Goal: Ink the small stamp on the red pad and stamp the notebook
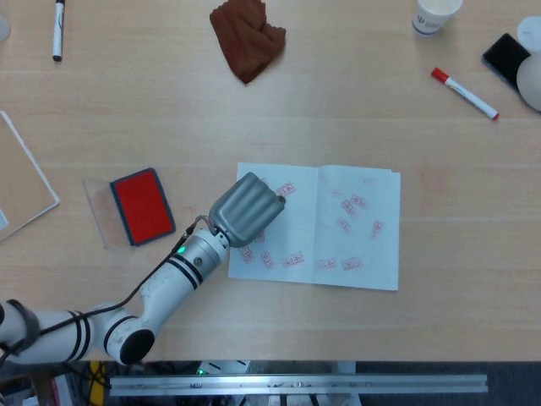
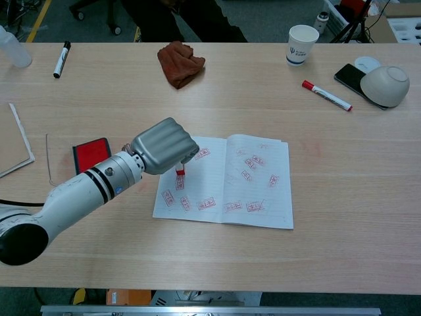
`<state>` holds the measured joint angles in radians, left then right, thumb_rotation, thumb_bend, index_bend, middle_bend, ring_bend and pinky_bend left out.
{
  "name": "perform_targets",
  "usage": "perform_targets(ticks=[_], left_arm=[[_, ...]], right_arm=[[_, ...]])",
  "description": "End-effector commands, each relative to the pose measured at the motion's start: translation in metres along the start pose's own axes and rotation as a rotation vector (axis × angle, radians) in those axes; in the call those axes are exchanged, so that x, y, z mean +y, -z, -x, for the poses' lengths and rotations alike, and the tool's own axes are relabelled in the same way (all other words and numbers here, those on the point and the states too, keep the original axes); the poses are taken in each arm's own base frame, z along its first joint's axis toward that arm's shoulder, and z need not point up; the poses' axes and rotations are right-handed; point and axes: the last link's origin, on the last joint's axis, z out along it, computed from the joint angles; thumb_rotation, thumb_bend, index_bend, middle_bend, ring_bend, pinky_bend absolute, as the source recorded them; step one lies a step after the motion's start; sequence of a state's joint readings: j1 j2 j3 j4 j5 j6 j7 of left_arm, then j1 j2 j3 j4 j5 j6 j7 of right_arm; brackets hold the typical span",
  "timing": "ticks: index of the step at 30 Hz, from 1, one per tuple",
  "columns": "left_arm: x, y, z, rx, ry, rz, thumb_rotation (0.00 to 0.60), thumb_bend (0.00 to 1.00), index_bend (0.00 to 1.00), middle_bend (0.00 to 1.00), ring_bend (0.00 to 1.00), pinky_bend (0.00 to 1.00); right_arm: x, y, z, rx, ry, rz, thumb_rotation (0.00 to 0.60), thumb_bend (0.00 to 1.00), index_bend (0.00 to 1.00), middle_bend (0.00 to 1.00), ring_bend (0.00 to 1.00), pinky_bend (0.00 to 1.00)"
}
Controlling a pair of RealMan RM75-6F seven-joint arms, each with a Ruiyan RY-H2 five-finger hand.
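An open notebook [image 1: 355, 254] [image 2: 250, 197] lies on the table, its pages dotted with several red stamp marks. My left hand [image 1: 243, 210] [image 2: 163, 146] is down at the notebook's left page and grips the small stamp [image 2: 179, 172], whose red-and-white lower end pokes out below the fingers, against the paper. In the head view the hand hides the stamp. The red ink pad [image 1: 142, 205] [image 2: 91, 153] sits to the left of the notebook, apart from the hand. My right hand shows in neither view.
A brown cloth [image 1: 248, 35], a black marker [image 1: 57, 29], a red marker [image 1: 465, 93], a paper cup [image 2: 302, 43], a phone [image 1: 505, 57] and a bowl [image 2: 386, 85] lie toward the far side. A flat board [image 1: 21, 190] rests at the left edge.
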<state>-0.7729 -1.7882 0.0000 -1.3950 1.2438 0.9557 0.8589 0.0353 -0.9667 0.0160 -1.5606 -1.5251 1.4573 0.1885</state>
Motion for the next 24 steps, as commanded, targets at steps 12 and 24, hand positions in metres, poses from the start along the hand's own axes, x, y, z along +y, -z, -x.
perform_targets(ticks=[12,24], left_arm=[[0.003,-0.007,0.006,-0.041,0.01,0.011,0.6,0.34,0.57,0.97,0.99,1.0],[0.002,-0.011,0.005,-0.076,0.01,0.008,0.6,0.34,0.56,0.97,0.98,1.0]], right_arm=[[0.003,0.002,-0.002,0.005,0.0,0.009,0.6,0.29,0.35,0.33,0.23,0.35],[0.005,0.003,-0.002,0.007,-0.001,0.016,0.6,0.29,0.35,0.33,0.23,0.35]])
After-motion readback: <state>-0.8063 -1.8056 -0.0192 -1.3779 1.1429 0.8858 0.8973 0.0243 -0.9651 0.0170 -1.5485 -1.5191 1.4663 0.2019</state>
